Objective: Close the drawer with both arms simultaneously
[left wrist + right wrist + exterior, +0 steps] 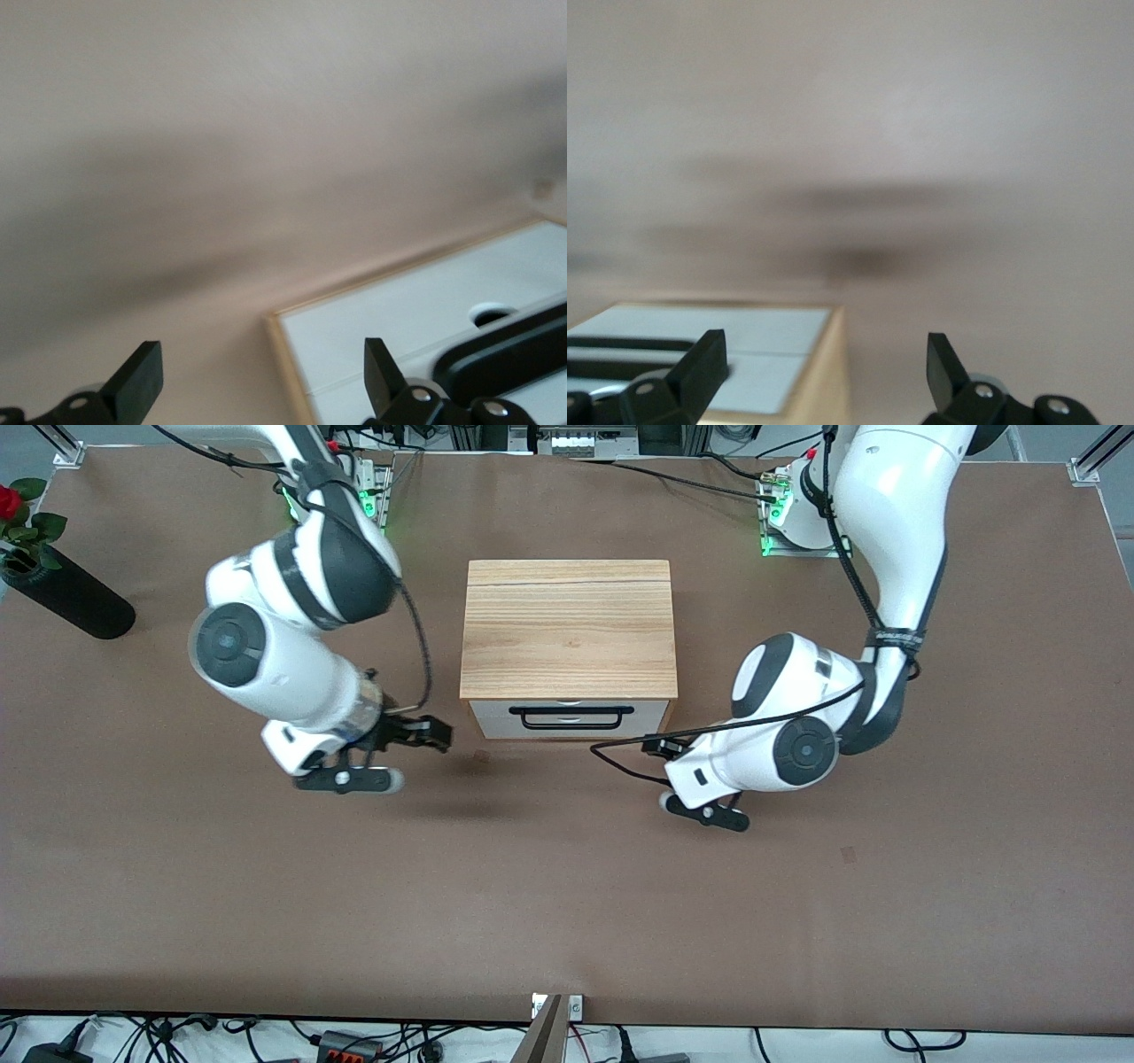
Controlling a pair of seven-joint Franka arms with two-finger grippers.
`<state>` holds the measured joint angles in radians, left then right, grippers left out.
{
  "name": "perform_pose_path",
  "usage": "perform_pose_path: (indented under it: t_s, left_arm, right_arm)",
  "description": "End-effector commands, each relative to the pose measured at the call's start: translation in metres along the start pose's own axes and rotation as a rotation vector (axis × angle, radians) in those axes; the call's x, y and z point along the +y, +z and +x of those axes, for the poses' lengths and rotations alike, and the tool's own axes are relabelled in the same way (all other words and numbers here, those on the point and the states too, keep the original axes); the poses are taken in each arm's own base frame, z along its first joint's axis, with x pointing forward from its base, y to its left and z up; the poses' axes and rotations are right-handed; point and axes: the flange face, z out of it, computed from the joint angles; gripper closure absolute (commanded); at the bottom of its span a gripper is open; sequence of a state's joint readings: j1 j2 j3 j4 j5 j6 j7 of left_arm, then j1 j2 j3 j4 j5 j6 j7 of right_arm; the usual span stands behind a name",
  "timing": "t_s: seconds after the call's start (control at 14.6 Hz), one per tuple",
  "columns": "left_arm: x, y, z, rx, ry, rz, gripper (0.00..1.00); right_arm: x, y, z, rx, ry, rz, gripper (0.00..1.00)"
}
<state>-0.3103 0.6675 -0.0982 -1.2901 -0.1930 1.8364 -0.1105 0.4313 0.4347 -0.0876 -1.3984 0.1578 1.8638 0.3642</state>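
The drawer (570,717) sits flush in its cabinet (568,629). Each gripper hangs released beside the drawer front: left gripper (656,748), right gripper (423,733).

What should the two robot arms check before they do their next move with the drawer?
1. Drawer shut: ok, its white front sits about flush with the cabinet.
2. Black bar handle free: ok, nothing grips it.
3. Left gripper open: ok; it hangs beside the drawer front's corner.
4. Right gripper open: ok; it hangs beside the other corner.
5. Fingers touching the drawer front: left gripper's no, right gripper's cannot tell.
6. Vase out of the way: ok.
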Motion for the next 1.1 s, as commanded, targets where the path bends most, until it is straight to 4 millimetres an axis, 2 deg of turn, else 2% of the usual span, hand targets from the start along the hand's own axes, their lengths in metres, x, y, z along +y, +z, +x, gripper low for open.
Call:
perform_pose_path:
  t_s: [0.0, 0.07, 0.14, 0.21, 0.34, 0.41, 0.55, 0.62, 0.69, 0.75, 0.82, 0.89, 1.03]
  left_arm:
    - [-0.016, -0.065, -0.010, 0.081, 0.017, 0.095, 0.00]
    - [-0.032, -0.090, -0.019, 0.084, -0.004, 0.118, 0.00]
    - [-0.045, -0.110, -0.029, 0.066, -0.029, 0.120, 0.00]
    - [-0.070, -0.135, -0.042, 0.051, -0.069, 0.120, 0.00]
    - [-0.113, -0.179, -0.063, 0.061, -0.132, 0.114, 0.00]
    - [-0.131, -0.197, -0.074, 0.064, -0.163, 0.113, 0.00]
    - [-0.173, -0.228, -0.097, 0.064, -0.230, 0.107, 0.00]
    - [-0.184, -0.241, -0.106, 0.075, -0.250, 0.106, 0.00]
    - [-0.184, -0.250, -0.112, 0.088, -0.255, 0.107, 0.00]
    - [-0.188, -0.254, -0.114, 0.097, -0.262, 0.106, 0.00]
    - [-0.200, -0.259, -0.117, 0.105, -0.282, 0.103, 0.00]
    - [-0.208, -0.262, -0.119, 0.110, -0.293, 0.093, 0.00]
    - [-0.215, -0.267, -0.124, 0.117, -0.310, 0.101, 0.00]
  right_arm:
    - [0.060, -0.035, 0.005, -0.022, 0.027, -0.060, 0.00]
    - [0.080, -0.041, 0.006, -0.046, 0.004, -0.066, 0.00]
    - [0.094, -0.068, 0.005, -0.042, -0.049, -0.064, 0.00]
    - [0.105, -0.086, 0.003, -0.054, -0.080, -0.072, 0.00]
    - [0.143, -0.103, 0.004, -0.088, -0.092, -0.108, 0.00]
    - [0.153, -0.110, 0.002, -0.097, -0.095, -0.110, 0.00]
    - [0.167, -0.139, -0.016, -0.094, -0.076, -0.107, 0.00]
    - [0.174, -0.137, -0.026, -0.113, -0.068, -0.104, 0.00]
    - [0.196, -0.140, -0.043, -0.115, -0.036, -0.095, 0.00]
    - [0.208, -0.135, -0.055, -0.110, -0.025, -0.084, 0.00]
    - [0.210, -0.136, -0.072, -0.074, -0.036, -0.084, 0.00]
    - [0.214, -0.127, -0.083, -0.036, -0.040, -0.100, 0.00]
    - [0.224, -0.127, -0.088, -0.004, -0.021, -0.099, 0.00]
